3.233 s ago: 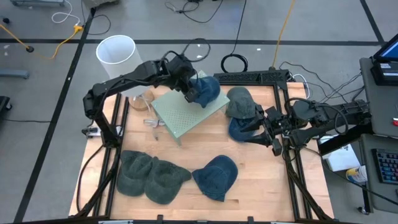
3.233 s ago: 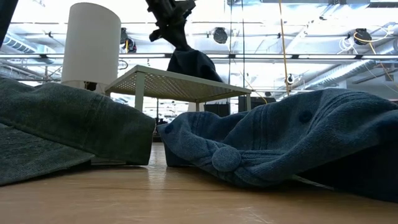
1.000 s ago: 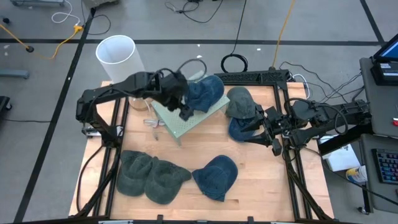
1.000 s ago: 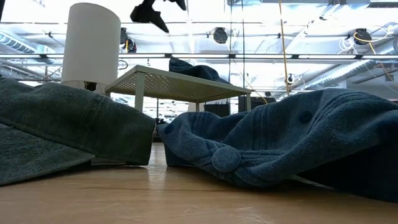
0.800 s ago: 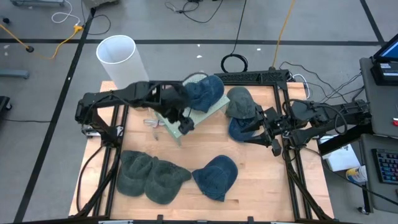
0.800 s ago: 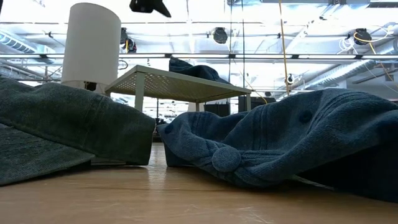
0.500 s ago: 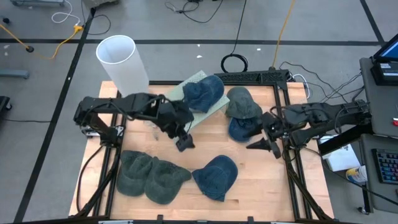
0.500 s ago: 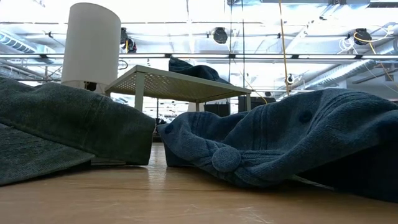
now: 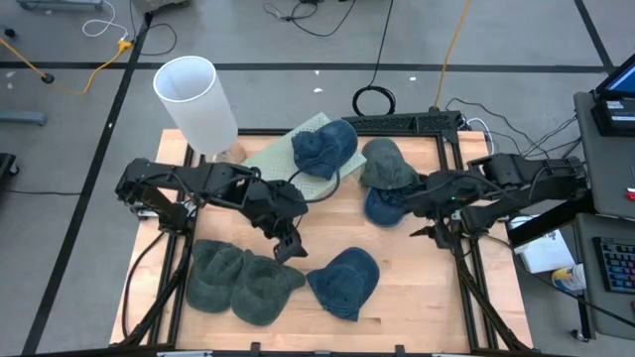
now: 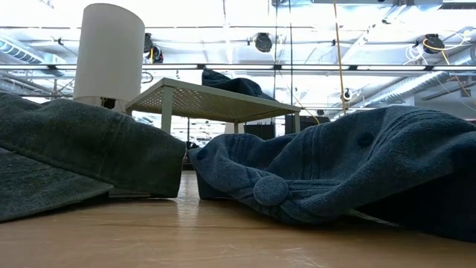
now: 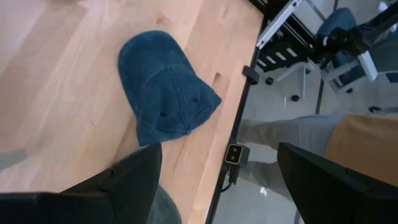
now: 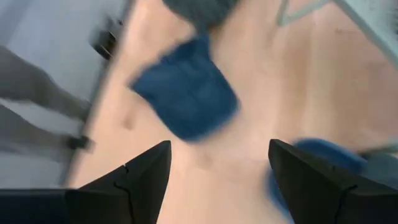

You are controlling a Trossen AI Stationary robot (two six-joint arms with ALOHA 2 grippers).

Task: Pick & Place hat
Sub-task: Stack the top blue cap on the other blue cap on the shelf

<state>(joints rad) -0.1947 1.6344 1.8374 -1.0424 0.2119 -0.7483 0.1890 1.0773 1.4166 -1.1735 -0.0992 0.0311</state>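
Several hats lie about. One blue hat (image 9: 323, 149) rests on the green perforated rack (image 9: 283, 164), its crown showing over the rack top (image 10: 232, 82). Another blue hat (image 9: 345, 281) lies flat on the wood near the front; the left wrist view shows it (image 11: 163, 93) ahead of the fingers. My left gripper (image 9: 290, 248) hovers open and empty above the table's middle, between the rack and that hat. My right gripper (image 9: 429, 230) hangs open and empty at the right, beside a grey hat (image 9: 383, 162) and a blue hat (image 9: 382, 205).
Two grey hats (image 9: 238, 280) lie at the front left. A white cylinder (image 9: 193, 91) stands at the far left behind the rack. A black frame (image 9: 466, 268) borders the table's right side. A person's legs (image 11: 292, 134) show beyond the table edge.
My left gripper has swung from over the rack toward the table's near edge and centre, and has opened, letting go of the blue hat; the hat stays on the rack. My right gripper has tipped downward in place at the right.
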